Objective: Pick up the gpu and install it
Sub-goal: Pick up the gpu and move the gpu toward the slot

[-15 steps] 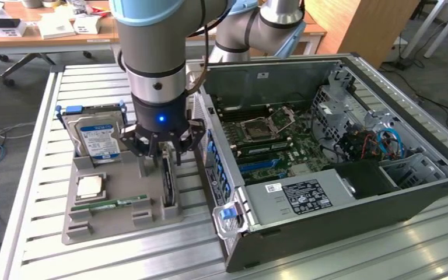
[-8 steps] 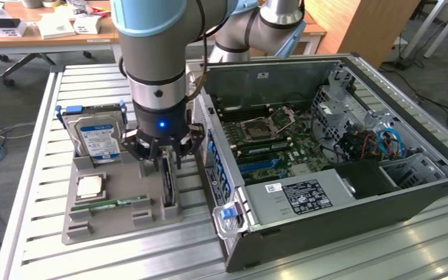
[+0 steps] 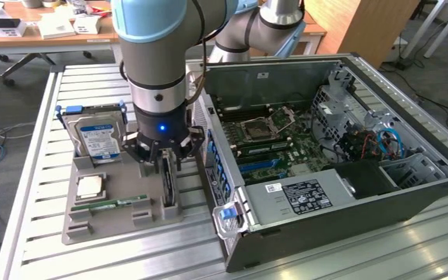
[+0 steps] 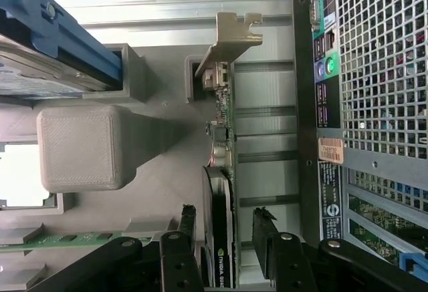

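Standing on edge, gpu (image 4: pixel 219 198) parallels case (image 4: pixel 374 71); gripper (image 4: pixel 226 235) astride

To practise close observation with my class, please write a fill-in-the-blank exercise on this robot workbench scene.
1. The gripper is ____, with one finger on each side of the gpu.
2. The hard drive standing in the gray holder carries a ____ label.
3. In the exterior view, the computer case sits on the gray holder's ____ side.

Missing words: open; blue; right.
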Robot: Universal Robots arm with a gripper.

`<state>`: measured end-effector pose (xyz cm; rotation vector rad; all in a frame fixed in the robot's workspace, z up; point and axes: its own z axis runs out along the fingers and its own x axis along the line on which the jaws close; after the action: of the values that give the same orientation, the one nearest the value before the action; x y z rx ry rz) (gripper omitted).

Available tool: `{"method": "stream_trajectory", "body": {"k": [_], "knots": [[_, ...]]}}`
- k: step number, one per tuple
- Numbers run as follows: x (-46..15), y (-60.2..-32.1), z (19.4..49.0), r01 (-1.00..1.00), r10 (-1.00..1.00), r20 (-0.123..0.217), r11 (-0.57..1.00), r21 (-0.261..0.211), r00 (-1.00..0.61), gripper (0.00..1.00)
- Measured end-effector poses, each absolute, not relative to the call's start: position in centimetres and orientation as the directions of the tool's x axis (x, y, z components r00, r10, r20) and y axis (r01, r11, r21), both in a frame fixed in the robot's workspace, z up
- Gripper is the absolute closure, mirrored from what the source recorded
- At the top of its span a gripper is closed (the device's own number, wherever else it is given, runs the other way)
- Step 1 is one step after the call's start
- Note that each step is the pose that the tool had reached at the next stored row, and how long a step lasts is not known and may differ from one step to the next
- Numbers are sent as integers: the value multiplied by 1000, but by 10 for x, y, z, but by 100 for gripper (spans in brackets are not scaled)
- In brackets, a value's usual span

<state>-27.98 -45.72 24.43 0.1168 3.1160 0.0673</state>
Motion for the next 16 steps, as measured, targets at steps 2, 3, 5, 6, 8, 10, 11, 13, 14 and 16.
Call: {"method": "stream_trajectory", "body": {"k": [2, 3, 5, 6, 8, 10, 11, 13, 14, 16], "knots": [[-280, -457, 243, 74, 75, -21, 996, 44, -997, 53], [-280, -457, 243, 74, 75, -21, 996, 44, -997, 53], [-280, -457, 240, 74, 75, -21, 996, 44, -997, 53], [-280, -456, 238, 74, 75, -21, 996, 44, -997, 53], [-280, -456, 236, 74, 75, -21, 996, 44, -997, 53], [-280, -456, 235, 74, 75, -21, 996, 44, -997, 53], [-281, -456, 235, 74, 75, -21, 996, 44, -997, 53], [-282, -456, 235, 75, 76, -21, 996, 44, -997, 53], [-282, -456, 235, 75, 76, -21, 996, 44, -997, 53], [-282, -456, 235, 75, 76, -21, 996, 44, -997, 53]]}}
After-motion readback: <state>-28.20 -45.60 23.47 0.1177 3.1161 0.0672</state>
